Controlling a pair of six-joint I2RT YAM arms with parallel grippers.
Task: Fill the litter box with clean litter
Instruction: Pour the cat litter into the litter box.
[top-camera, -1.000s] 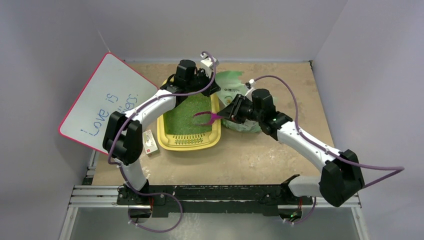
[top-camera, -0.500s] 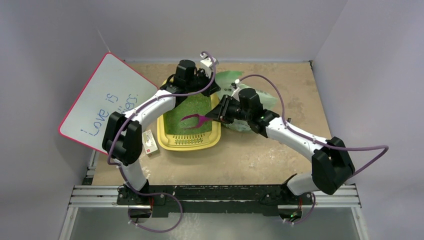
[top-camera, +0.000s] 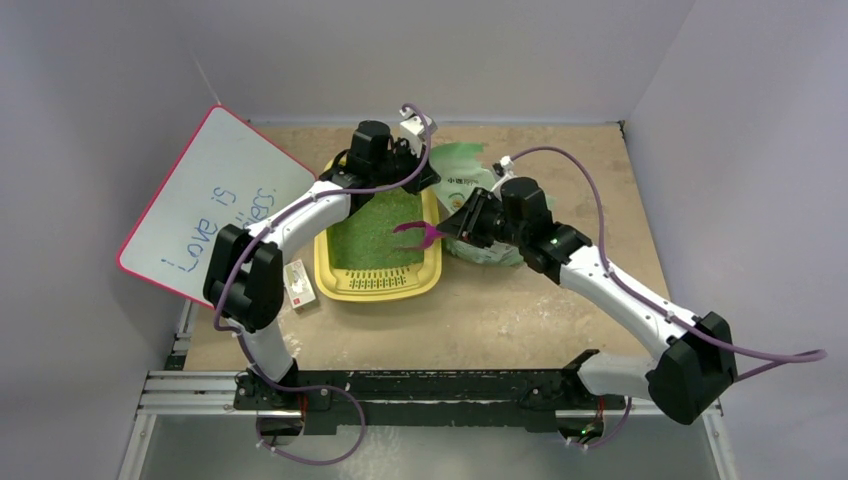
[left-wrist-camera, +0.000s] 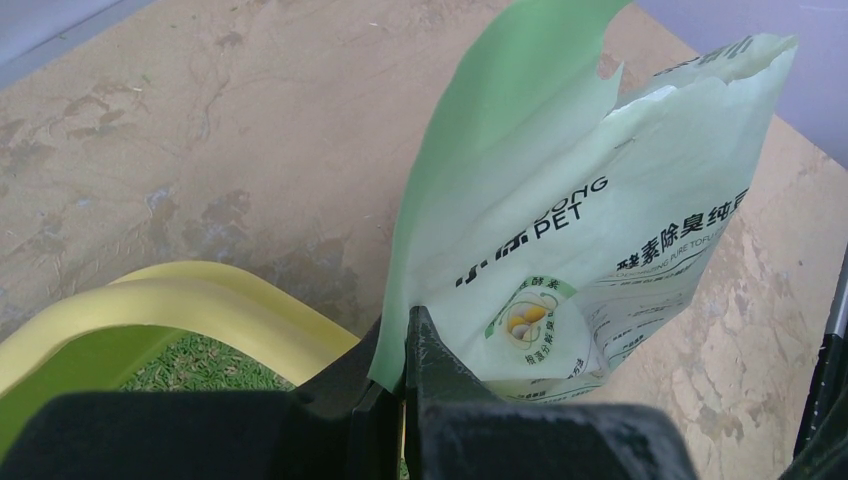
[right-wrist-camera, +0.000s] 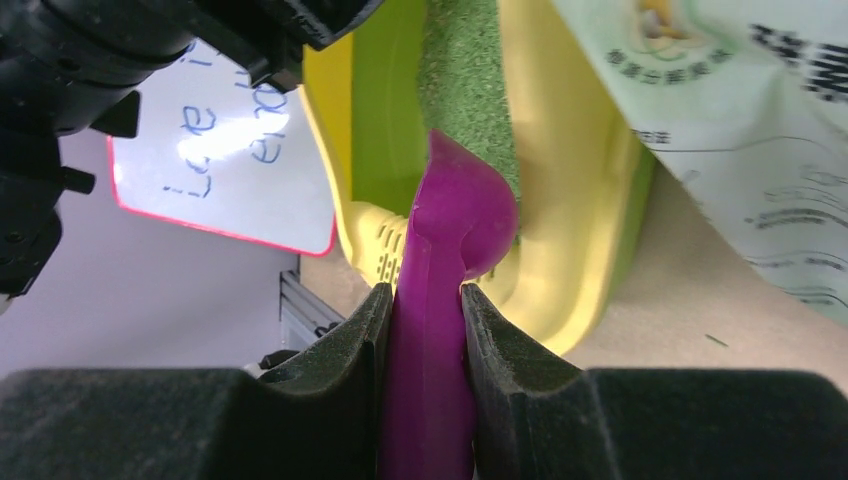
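Seen from above, both arms reach out from the near edge of the table (top-camera: 520, 310). Beside the left arm's elbow a small carton (top-camera: 299, 285) lies just left of the yellow litter box (top-camera: 380, 284), whose slotted strip is at the near end. Green litter (top-camera: 375, 235) covers the floor of the box. The right gripper (right-wrist-camera: 425, 300) is clamped on the handle of a purple scoop (right-wrist-camera: 455, 215). Its own camera shows this plainly, the two fingers pressed against the handle's sides, while the overhead view gives only a purple shape sticking out over the box's right rim. Whether the scoop carries anything cannot be told from either view. Just right of the box stands a pale green printed bag (left-wrist-camera: 600, 230), partly hidden from above by the right arm. At the far end of the box the left gripper (left-wrist-camera: 405, 345) has its jaws together, pinching the bag's torn green edge. Only its wrist camera shows that pinch, with the box's far corner and a patch of litter below it. A white board (top-camera: 215, 195) with a pink edge and blue writing leans at the far left.
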